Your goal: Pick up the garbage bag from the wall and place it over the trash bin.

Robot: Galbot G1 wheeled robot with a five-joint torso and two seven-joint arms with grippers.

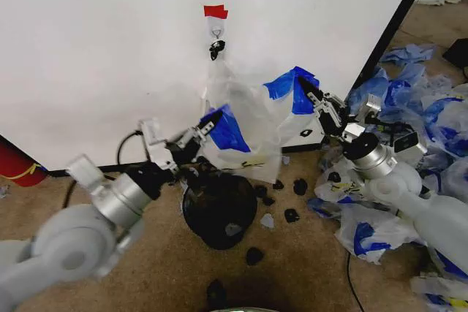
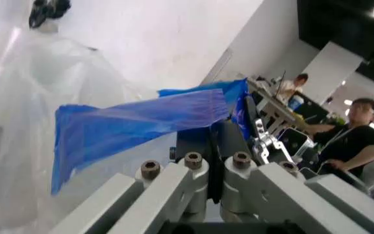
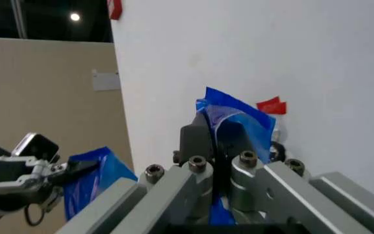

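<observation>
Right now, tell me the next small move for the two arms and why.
Probably lower both claws slightly to bring the garbage bag down to the trash bin. The left claw and right claw each pinch a blue edge, holding it spread above the trash bin, but its top still hangs on the wall.

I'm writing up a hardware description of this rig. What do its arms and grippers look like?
Both arms are smooth light-grey shells with bright silver cylindrical wrist sections. The left gripper and right gripper have pale metal bracket frames with bolt heads and slim black fingers. A black cable loops behind the left arm.
</observation>
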